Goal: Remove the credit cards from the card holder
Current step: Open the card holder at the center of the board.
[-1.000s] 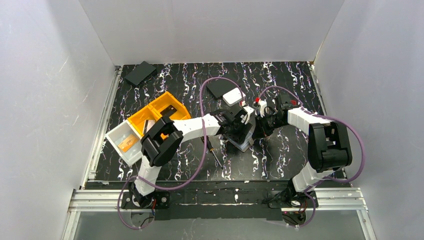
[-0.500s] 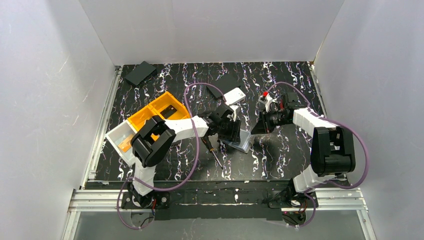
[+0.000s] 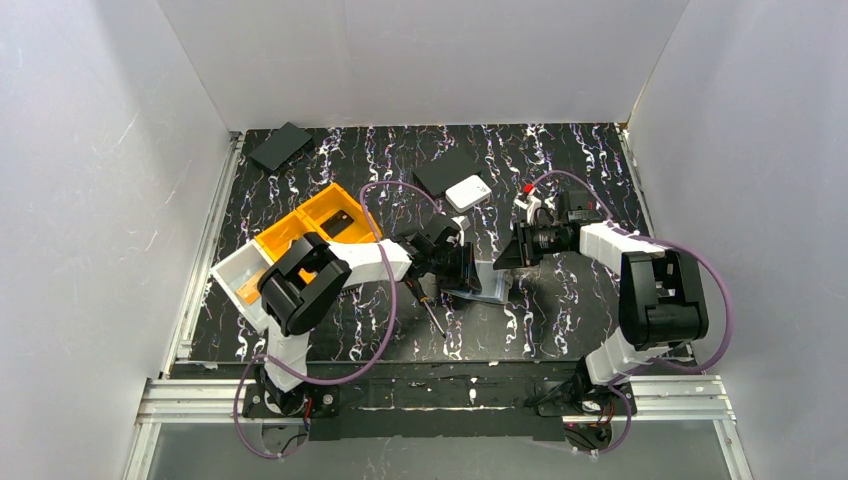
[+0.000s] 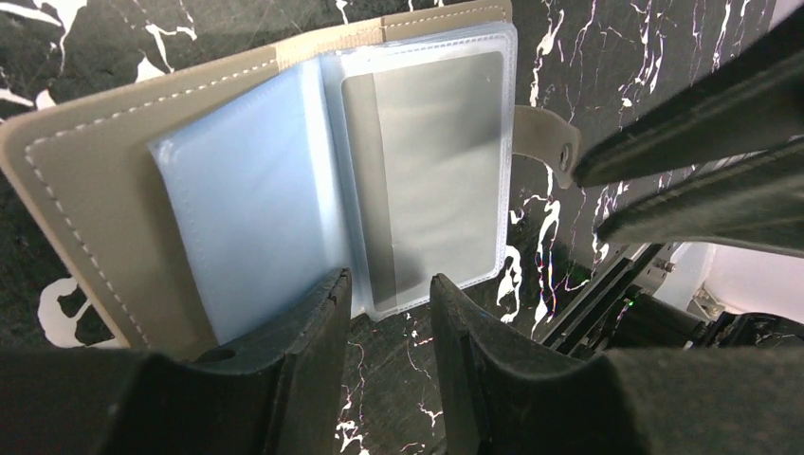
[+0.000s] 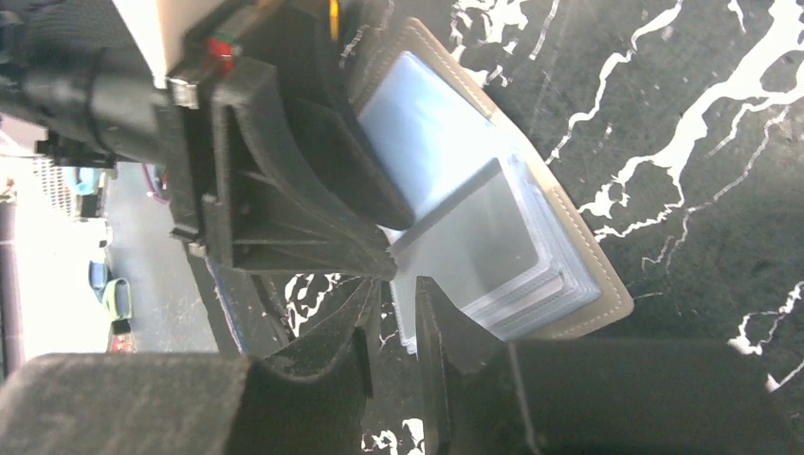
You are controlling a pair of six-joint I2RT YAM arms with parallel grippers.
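Small taupe folding card holder (image 3: 492, 287) lies open on the black marbled table (image 3: 560, 160), centre of the overhead frame, between my two grippers. In the left wrist view its clear plastic sleeves fill the upper middle. A thin pale blue sleeve (image 4: 246, 209) sits left of centre and a greyish card (image 4: 436, 171) just right of it, inside a sleeve. Snap tab (image 4: 550, 142) sticks out to the right.

Left gripper (image 4: 389, 284), bottom centre: jaws narrowly apart, sleeve edge between the tips, no contact I can see.

Right gripper (image 5: 398, 299), bottom of its own view: jaws slightly parted at the sleeve stack's corner. I cannot tell whether it touches.
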